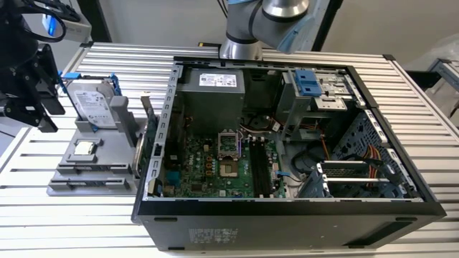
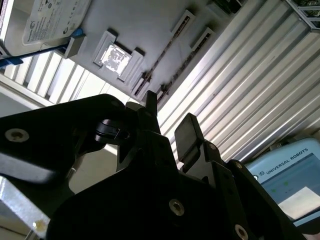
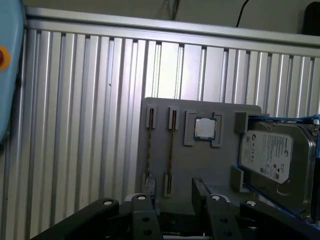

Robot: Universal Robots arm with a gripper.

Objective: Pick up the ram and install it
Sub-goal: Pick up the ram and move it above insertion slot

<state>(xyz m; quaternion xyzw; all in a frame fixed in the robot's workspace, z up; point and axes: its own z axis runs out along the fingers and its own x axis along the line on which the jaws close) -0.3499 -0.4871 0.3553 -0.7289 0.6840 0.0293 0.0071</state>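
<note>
Shows the black two-finger gripper (image 3: 175, 210) spread apart and pinching nothing, poised close to the flat grey plastic holder tray (image 3: 200, 162). Finds the long, narrow dark ram stick (image 3: 170, 150) seated on edge in a tray slot, a twin stick (image 3: 149, 150) just beside, near the square silver processor chip (image 3: 203, 128).

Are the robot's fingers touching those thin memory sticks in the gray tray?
Apart. The exterior view shows a clear gap between the fingers and the ram sticks.
</note>
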